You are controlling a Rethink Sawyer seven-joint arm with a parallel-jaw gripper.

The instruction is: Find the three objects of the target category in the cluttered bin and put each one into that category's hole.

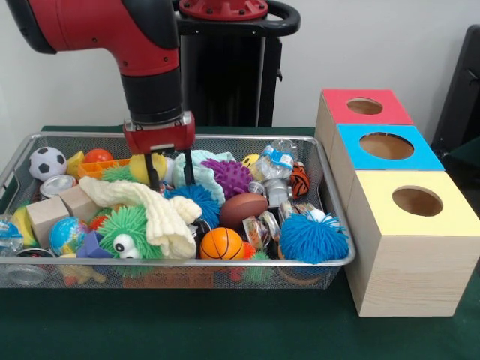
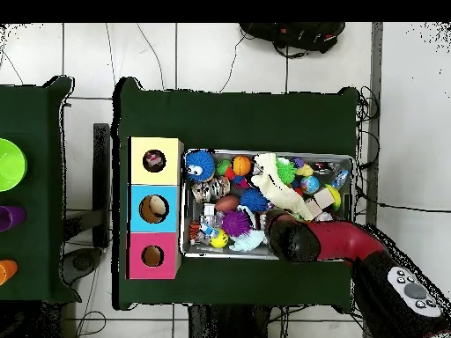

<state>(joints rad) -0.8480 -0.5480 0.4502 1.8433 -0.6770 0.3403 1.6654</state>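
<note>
The wire mesh bin [image 1: 150, 278] is full of mixed toys; it also shows in the overhead view [image 2: 349, 160]. My gripper [image 1: 169, 174] is open, with its black fingers [image 1: 152, 172] lowered into the clutter at the bin's back middle. They stand between a yellow ball [image 1: 141, 168] and a pale teal cloth [image 1: 206, 166], holding nothing. In the overhead view the arm's wrist [image 2: 291, 236] hides the gripper. I cannot pick out a knotted rope toy among the clutter. The yellow-faced box's hole [image 1: 417, 201] is to the right of the bin, nearest the camera; in the overhead view [image 2: 154, 160] something mottled shows inside it.
A blue-faced box [image 1: 386, 146] and a red-faced box [image 1: 365, 106] stand in line behind the yellow one. The bin holds a fuzzy blue ball [image 1: 313, 238], a small basketball [image 1: 221, 244], a football [image 1: 244, 208], a cream knitted cloth [image 1: 161, 214], a soccer ball [image 1: 47, 161] and wooden blocks [image 1: 56, 210].
</note>
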